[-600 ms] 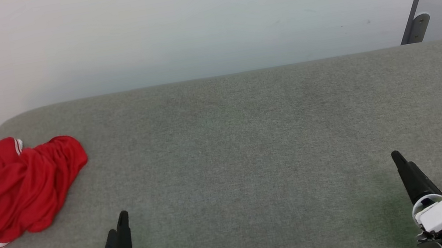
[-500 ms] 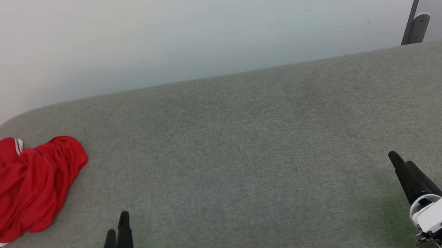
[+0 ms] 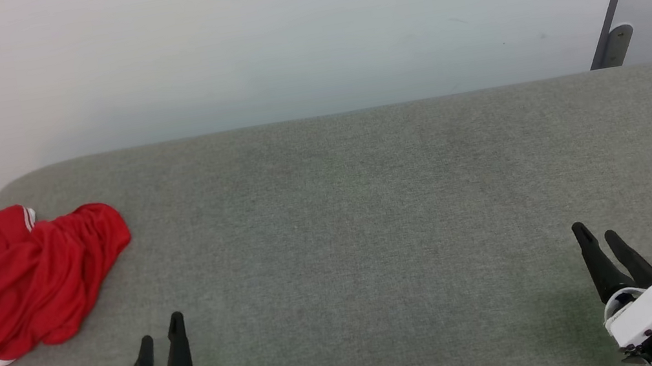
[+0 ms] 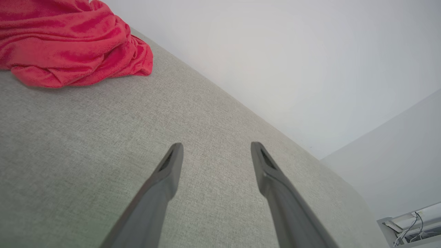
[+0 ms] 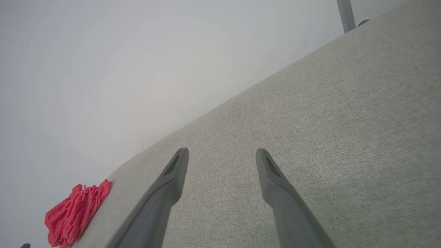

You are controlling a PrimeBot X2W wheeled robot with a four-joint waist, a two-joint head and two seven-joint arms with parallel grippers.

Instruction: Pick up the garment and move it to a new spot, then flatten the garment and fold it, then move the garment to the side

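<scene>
We see the red garment (image 3: pixel 31 282) crumpled at the left end of the grey surface (image 3: pixel 368 202). Our left gripper (image 3: pixel 160 329) and right gripper (image 3: pixel 594 231) stand wide, holding nothing.

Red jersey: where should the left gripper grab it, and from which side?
Probably the raised bunch of folds at the right-hand end of the red jersey, the end nearest the open left gripper. Come down from above with the jaws across the ridges. The jersey lies crumpled in a heap on the grey fabric surface, so those folds stand proud enough to pinch.
</scene>
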